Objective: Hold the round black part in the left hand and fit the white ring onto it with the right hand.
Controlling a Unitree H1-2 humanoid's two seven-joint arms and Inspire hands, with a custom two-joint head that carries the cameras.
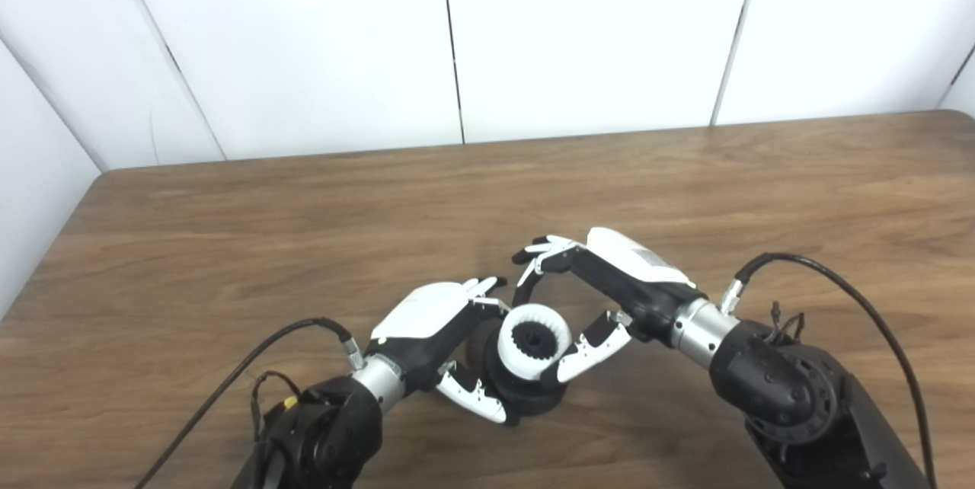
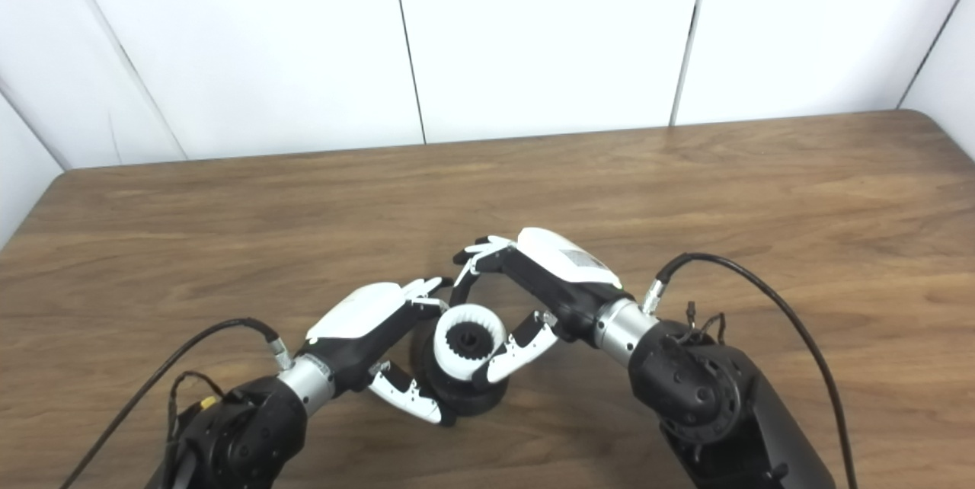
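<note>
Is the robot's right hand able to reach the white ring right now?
Yes, it looks so. The right hand is already at the white ring, with its fingers and thumb on either side of it. The left hand holds the round black part from the other side, out of the way.

I see a desk point(image 1: 685, 184) of brown wood grain with a soft, low sheen. The white ring point(image 1: 533, 340) looks like smooth plastic, toothed inside. The round black part point(image 1: 533, 397) seems matt, possibly rubber, though it's mostly hidden. Each robot hand point(image 1: 434, 321) point(image 1: 609, 276) has glossy white shells over black, with brushed metal wrists.
</note>
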